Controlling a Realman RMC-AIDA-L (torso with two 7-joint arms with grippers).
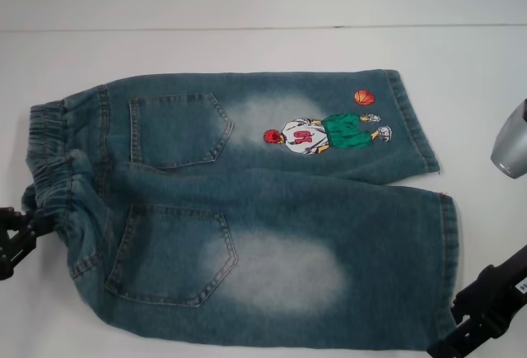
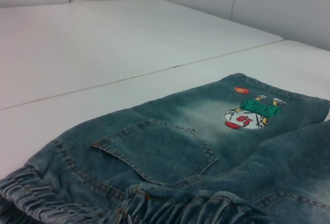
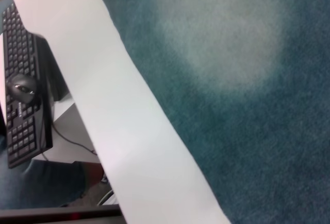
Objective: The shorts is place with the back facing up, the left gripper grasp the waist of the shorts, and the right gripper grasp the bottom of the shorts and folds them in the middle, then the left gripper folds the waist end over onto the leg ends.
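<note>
Faded denim shorts [image 1: 247, 210] lie flat, back up, across a white bench [image 1: 247, 53] whose far edge meets a pale wall. The left gripper [image 1: 18, 234] sits at the gathered waist [image 1: 49, 169]; the right gripper [image 1: 486, 309] is near the leg hems [image 1: 445, 234]. The left gripper's fingers are clenched on the waistband; the right gripper's are wide open. Beyond the bench's near edge sit a black keyboard [image 3: 23, 95] and mouse [image 3: 23, 86].

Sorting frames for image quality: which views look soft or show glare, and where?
Head view: even light, shorts fairly sharp, silver wrist at the right edge blurred. Left wrist view: waistband soft up close, embroidered figure clearer. Right wrist view: denim blurred, mild sheen on the table edge.
</note>
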